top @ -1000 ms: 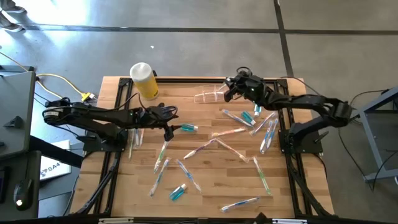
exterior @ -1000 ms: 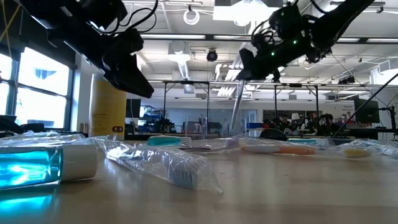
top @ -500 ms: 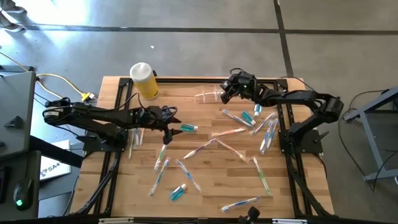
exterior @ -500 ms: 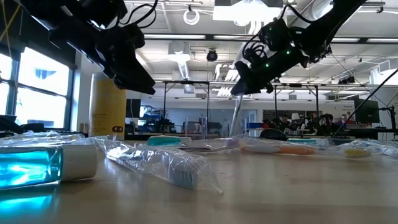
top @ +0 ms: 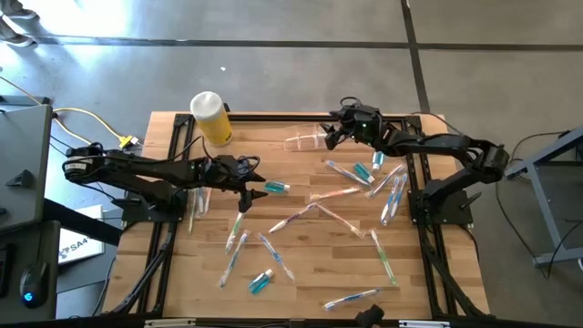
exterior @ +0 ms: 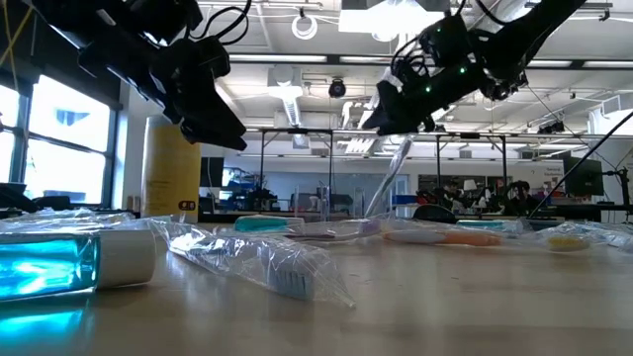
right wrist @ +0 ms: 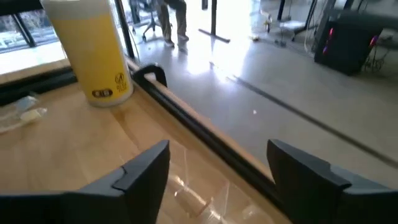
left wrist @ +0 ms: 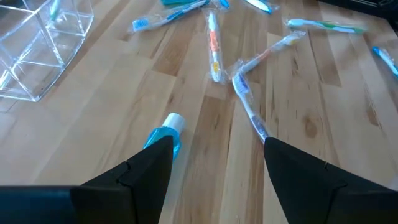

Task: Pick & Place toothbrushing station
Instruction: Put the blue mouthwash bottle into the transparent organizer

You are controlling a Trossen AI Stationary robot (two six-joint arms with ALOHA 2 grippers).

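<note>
- Clear divided holder sits near the counter's upper edge, right gripper released beside it.
- Left gripper spread wide over a teal tube, centre-left.

Both tools raised, jaws apart

Grey polished concrete floor surrounds the light wooden slatted table, dark seam lines crossing it; black metal frame rails edge the tabletop; grey desk at the left side; large window admits daylight at the room's left; white ceiling with bright strip lights; cluttered benches far behind.
</note>
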